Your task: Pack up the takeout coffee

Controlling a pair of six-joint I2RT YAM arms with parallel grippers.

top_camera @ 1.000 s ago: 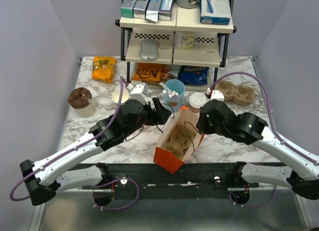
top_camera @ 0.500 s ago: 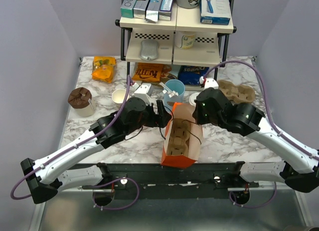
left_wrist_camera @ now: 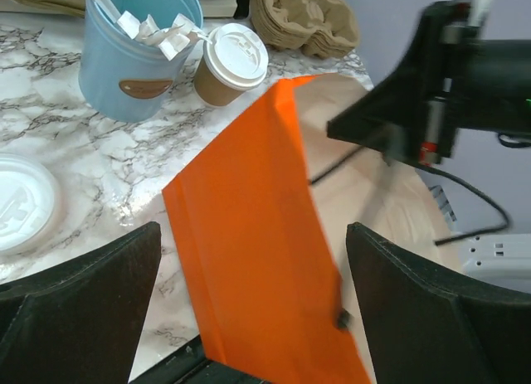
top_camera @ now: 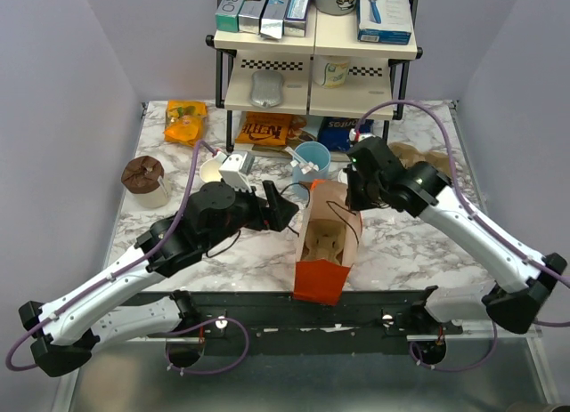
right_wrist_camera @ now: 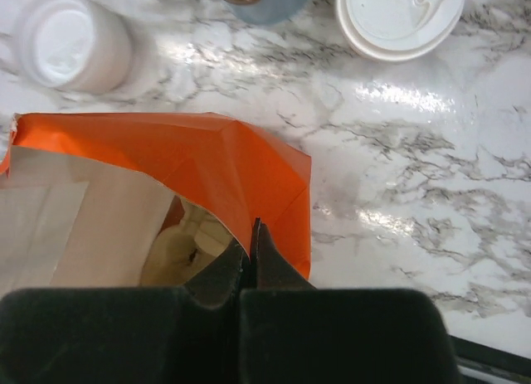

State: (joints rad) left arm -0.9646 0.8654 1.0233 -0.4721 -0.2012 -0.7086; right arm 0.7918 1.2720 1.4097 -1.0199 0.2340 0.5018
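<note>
1. Orange paper bag (top_camera: 322, 283) stood upright near the front edge of the marble table (top_camera: 401, 243), with a cardboard cup tray (top_camera: 322, 243) visible inside.
2. Right gripper (right_wrist_camera: 253, 235) was pinched tight on the paper bag's top rim.
3. Left gripper (left_wrist_camera: 253, 235) hung just beside the bag's left face, fingers spread wide and holding nothing.
4. Coffee cup (left_wrist_camera: 232, 65), tan with a white lid, sat on the table behind the bag, just apart from the blue cup (left_wrist_camera: 137, 60).
</note>
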